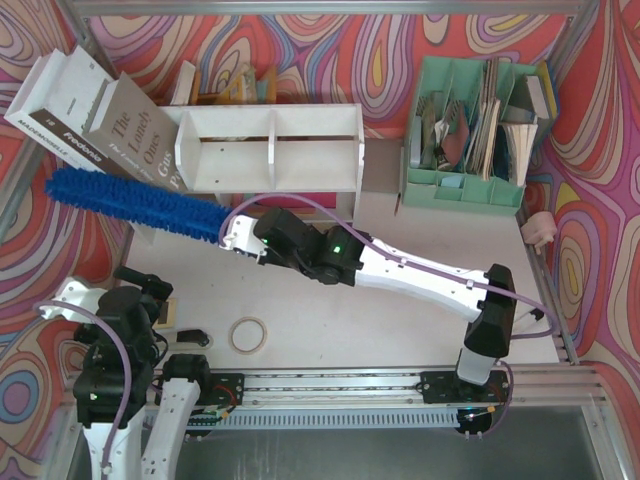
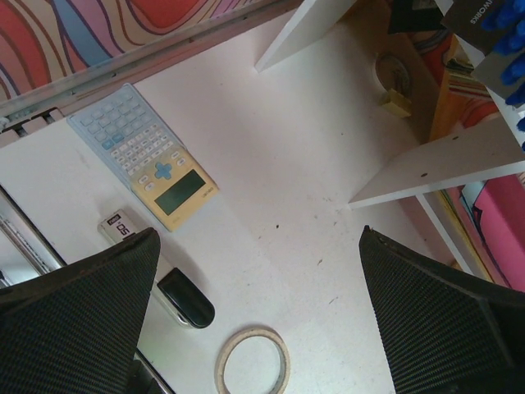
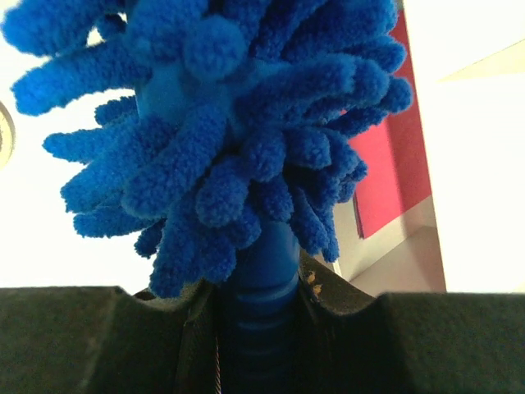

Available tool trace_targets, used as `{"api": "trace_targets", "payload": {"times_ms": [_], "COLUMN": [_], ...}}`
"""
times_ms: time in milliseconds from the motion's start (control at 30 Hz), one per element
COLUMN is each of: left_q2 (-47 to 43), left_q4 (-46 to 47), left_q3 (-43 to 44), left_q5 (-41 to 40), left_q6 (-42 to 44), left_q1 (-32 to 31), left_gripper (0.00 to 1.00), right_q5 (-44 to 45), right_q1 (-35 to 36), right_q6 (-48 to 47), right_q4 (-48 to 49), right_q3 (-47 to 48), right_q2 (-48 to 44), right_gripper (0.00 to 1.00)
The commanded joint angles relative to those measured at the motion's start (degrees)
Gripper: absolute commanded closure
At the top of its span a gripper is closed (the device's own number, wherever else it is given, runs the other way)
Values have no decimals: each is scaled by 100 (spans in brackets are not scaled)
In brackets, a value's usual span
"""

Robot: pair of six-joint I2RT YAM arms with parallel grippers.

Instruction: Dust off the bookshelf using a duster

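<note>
The white bookshelf [image 1: 270, 150] stands at the back centre, two compartments split by a divider. A long blue fluffy duster [image 1: 135, 202] stretches left from my right gripper [image 1: 235, 232], lying in front of the shelf's left end and over the books beside it. In the right wrist view the jaws are shut on the duster's ribbed blue handle [image 3: 258, 283], with the shaggy head filling the picture above. My left gripper [image 2: 258, 271] hangs open above the table at the near left, nothing between its fingers [image 2: 78, 287].
Grey and white books [image 1: 95, 125] lean against the shelf's left side. A mint-green file organizer [image 1: 475, 125] stands at back right. A tape roll [image 1: 249, 334], a calculator [image 2: 143, 156] and a small black-tipped device [image 2: 168, 287] lie near the left arm.
</note>
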Motion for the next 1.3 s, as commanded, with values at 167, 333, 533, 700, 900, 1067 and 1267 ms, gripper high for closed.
{"api": "trace_targets", "payload": {"times_ms": [167, 333, 533, 700, 900, 1067, 1267], "left_q2": [-33, -81, -90, -111, -69, -60, -90], "left_q4": [16, -32, -41, -51, -4, 29, -32], "left_q3": [-130, -147, -161, -148, -204, -201, -153], "left_q5": [78, 61, 53, -13, 39, 91, 66], "left_q6": [65, 52, 62, 107, 111, 65, 112], "left_q1": [28, 28, 28, 28, 28, 28, 28], "left_gripper": [2, 2, 2, 2, 2, 2, 2], "right_q5": [105, 175, 93, 50, 22, 167, 335], "right_q1": [-50, -45, -47, -52, -51, -56, -140], "right_q6": [126, -74, -126, 35, 206, 188, 161], "right_q4": [475, 371, 252, 585, 767, 852, 904], "right_q3": [317, 1131, 1356, 352, -162, -33, 43], "right_q2": [-297, -156, -16, -230, -538, -524, -556], "right_gripper": [100, 100, 100, 100, 100, 100, 100]}}
